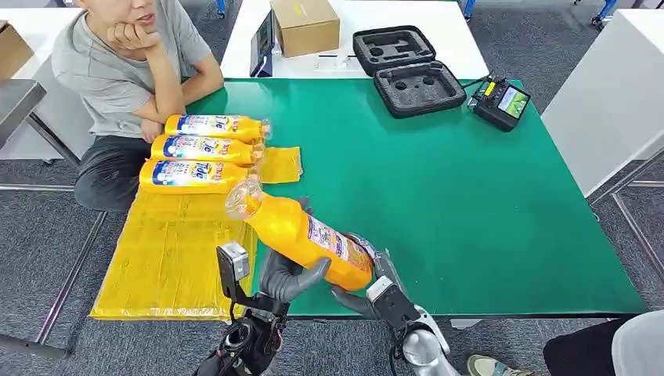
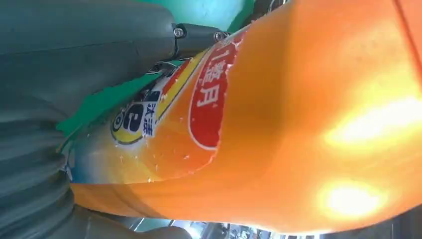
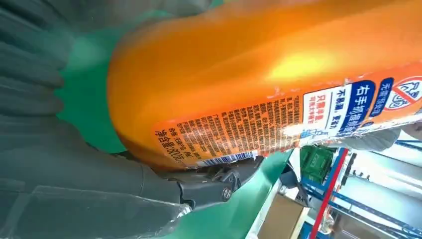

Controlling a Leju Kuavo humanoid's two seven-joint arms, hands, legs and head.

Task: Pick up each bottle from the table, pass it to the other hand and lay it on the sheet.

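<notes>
You have both hands at one glossy orange bottle (image 1: 301, 235), tilted above the green table's (image 1: 470, 204) near edge (clear cap end aimed at the sheet): the left hand (image 1: 286, 276) is open around the mid-body, and the right hand (image 1: 368, 291) clamps the base. Three more labelled bottles (image 1: 205, 150) lie side by side on the crinkled yellow sheet (image 1: 168, 258), beside a seated person (image 1: 125, 78).

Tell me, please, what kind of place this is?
Probably a robotics lab or test workshop: a green work table, an open foam-lined equipment case, a handheld controller, and a seated person watching.
</notes>
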